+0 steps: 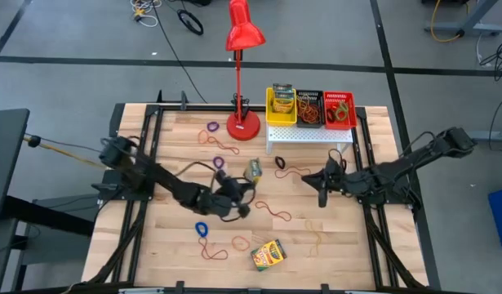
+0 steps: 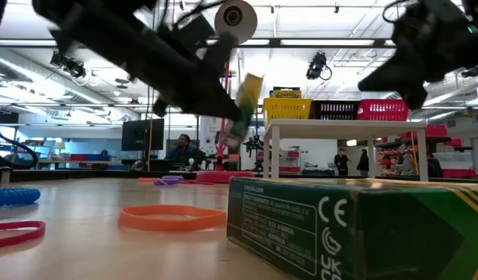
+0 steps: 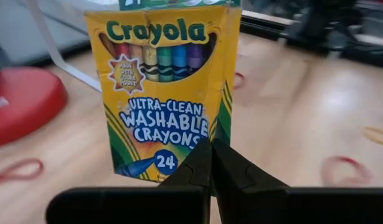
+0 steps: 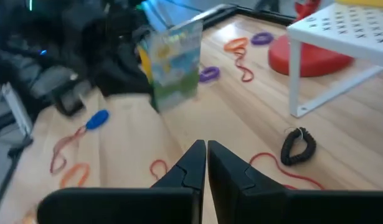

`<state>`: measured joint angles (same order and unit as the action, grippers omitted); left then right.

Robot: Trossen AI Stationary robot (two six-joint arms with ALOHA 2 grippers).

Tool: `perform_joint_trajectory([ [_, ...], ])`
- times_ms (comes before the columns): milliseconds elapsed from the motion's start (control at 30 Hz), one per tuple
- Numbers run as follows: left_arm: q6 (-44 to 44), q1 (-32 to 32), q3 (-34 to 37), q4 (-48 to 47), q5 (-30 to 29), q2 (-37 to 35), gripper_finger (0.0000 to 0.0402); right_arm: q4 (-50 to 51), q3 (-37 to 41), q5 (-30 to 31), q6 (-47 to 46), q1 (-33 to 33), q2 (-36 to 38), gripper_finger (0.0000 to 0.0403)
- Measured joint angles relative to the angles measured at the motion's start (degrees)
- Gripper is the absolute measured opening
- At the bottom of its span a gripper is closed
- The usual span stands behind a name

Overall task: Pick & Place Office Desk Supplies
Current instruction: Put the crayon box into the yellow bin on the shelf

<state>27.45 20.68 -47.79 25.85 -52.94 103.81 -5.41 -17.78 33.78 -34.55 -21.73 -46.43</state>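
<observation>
The left end effector (image 1: 244, 181) hung over the middle of the surface (image 1: 177, 245), in front of the lamp (image 1: 243, 49), and it was clamped on a crayon box (image 1: 254, 170). In the left wrist view the fingers (image 3: 197, 168) pinched the lower edge of that box (image 3: 166, 93), which stood upright with its yellow front facing the camera. The low view showed the same box (image 2: 245, 109) lifted clear of the surface, tilted a little, level with the top of the white stand (image 2: 343, 128).

The right end effector (image 1: 322, 194) waited on the other side of the stand (image 1: 309, 137), just in front of it, its fingers (image 4: 194, 165) pressed together on nothing. From its wrist the held box (image 4: 172, 65) appeared beyond the fingers, with a black coiled band (image 4: 297, 146) lying near the stand's leg (image 4: 295, 81).

A second crayon box (image 1: 268, 255) lay flat near the front edge, well away from the lamp. More boxes sat in the yellow bin (image 1: 281, 106) on top of the stand, beside a black bin (image 1: 308, 109) and a red bin (image 1: 339, 110) holding bands. Loose bands were scattered across the wood: a purple one (image 1: 213, 127) beside the lamp base (image 1: 243, 126), a blue one (image 1: 202, 229) and an orange one (image 1: 241, 242) nearer the front.
</observation>
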Motion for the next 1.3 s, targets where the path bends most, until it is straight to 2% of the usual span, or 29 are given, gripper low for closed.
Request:
perform_joint_trajectory([
  [100, -5.05, -1.04, -3.59, 2.82, -4.45, 5.85, 0.0006, 4.54, -4.51, -0.03, -5.28, 2.13, -2.3, 0.003],
  [167, -8.93, -1.71, -6.6, 2.99, -7.22, 9.53, 0.0006, 4.81, -6.58, -2.11, -7.04, 4.29, -4.51, 0.0042],
  [333, -19.68, -2.82, -14.73, 3.05, -12.37, 17.78, 0.0006, 5.29, -11.44, -14.76, -8.58, 12.42, -10.39, 0.0104],
  [533, -26.92, -2.45, -20.53, 2.8, -17.98, 22.45, 0.0006, 6.4, -15.05, -21.53, -9.59, 22.03, -16.01, 0.0195],
  [667, -27.65, -2.3, -21.36, 2.66, -19.13, 22.73, 0.0006, 3.72, -16.51, -27.35, -9.81, 23.32, -20.89, 0.0226],
  [800, -28.14, -2.38, -21.45, 2.54, -19.28, 22.73, 0.0006, -1.13, -18.41, -29.49, -9.75, 22.44, -26.25, 0.0231],
  [1067, -27.98, -2.4, -21.45, 2.59, -19.27, 22.73, 0.0006, -0.34, -23.13, -29.94, -5.39, 22.46, -32.1, 0.0226],
  [1300, -28.32, -2.29, -21.45, 2.55, -19.13, 22.73, 0.0007, 2.0, -24.11, -29.98, -2.66, 22.61, -32.82, 0.0144],
])
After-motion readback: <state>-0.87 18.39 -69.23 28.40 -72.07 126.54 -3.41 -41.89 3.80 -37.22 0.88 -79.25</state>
